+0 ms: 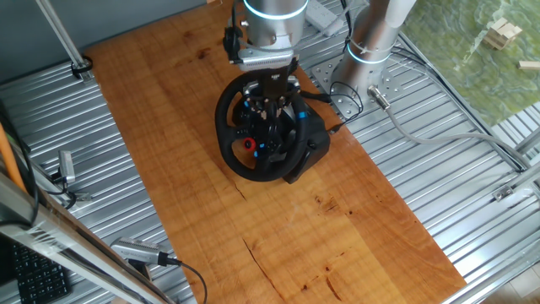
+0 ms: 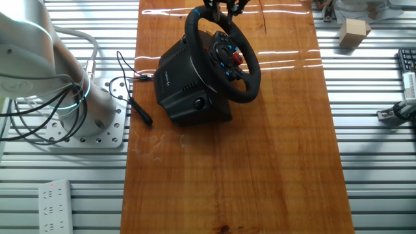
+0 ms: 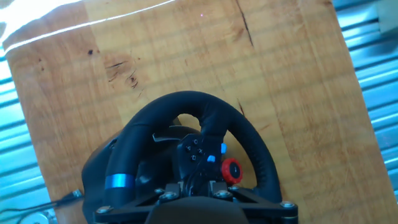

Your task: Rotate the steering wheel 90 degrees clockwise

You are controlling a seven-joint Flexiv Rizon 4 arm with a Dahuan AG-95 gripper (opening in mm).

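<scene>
The steering wheel (image 1: 232, 158) is black with a thick rim. It stands tilted on its black base (image 2: 185, 84) at the far part of the wooden tabletop. Its hub has blue-lit buttons and a red round button (image 1: 250, 143). My gripper (image 1: 272, 89) reaches down onto the upper part of the rim. In the other fixed view my gripper (image 2: 221, 8) straddles the top of the wheel (image 2: 250, 78). In the hand view the wheel (image 3: 205, 102) fills the lower half, with a blue strip on its left rim. There my gripper (image 3: 198, 190) hides the gripped part of the rim.
The arm's mount (image 2: 97, 123) stands on the metal table beside the wheel's base. A black cable (image 2: 133, 97) runs from the base. A wooden block (image 2: 354, 30), a power strip (image 2: 55, 201) and a keyboard (image 1: 34, 274) lie off the wooden tabletop (image 1: 295, 236).
</scene>
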